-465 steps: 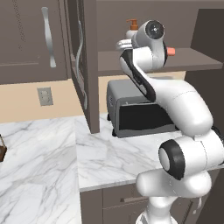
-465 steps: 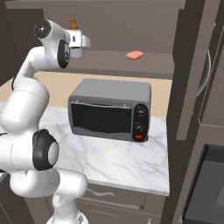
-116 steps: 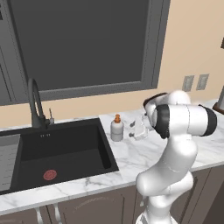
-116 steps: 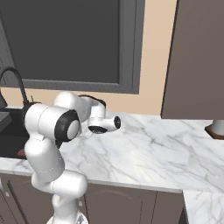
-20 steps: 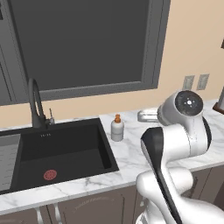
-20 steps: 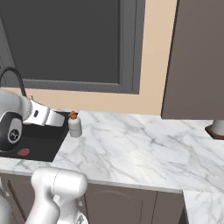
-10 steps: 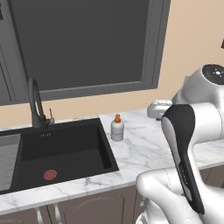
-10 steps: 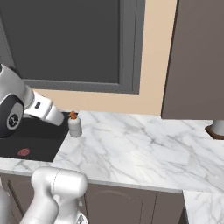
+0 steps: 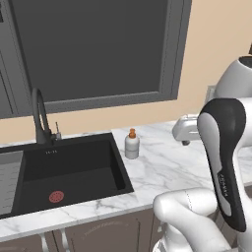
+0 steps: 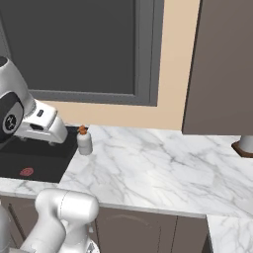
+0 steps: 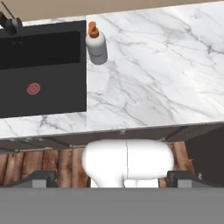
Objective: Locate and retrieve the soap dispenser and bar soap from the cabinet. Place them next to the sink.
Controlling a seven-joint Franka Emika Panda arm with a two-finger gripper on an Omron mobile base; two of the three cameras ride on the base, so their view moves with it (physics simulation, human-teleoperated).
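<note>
Small white rounded plastic soap bottle with orange pump (image 9: 131,145) stands upright on white marble bench (image 10: 163,163), just beside right rim of black rectangular sink (image 9: 64,170). My tool (image 11: 113,178) spread wide, holds nothing, high above bench; bottle lies ahead-left. Bar soap remains to fetch.

Soap dispenser (image 9: 131,144) on counter (image 9: 162,165) beside sink (image 9: 64,170)

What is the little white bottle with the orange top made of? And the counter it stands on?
The soap dispenser looks like smooth white plastic with an orange pump: plain, even colour and soft shine. The counter looks like polished marble, white with grey veins, though it could be an imitation. The sink beside it is matte black, material unclear.
</note>
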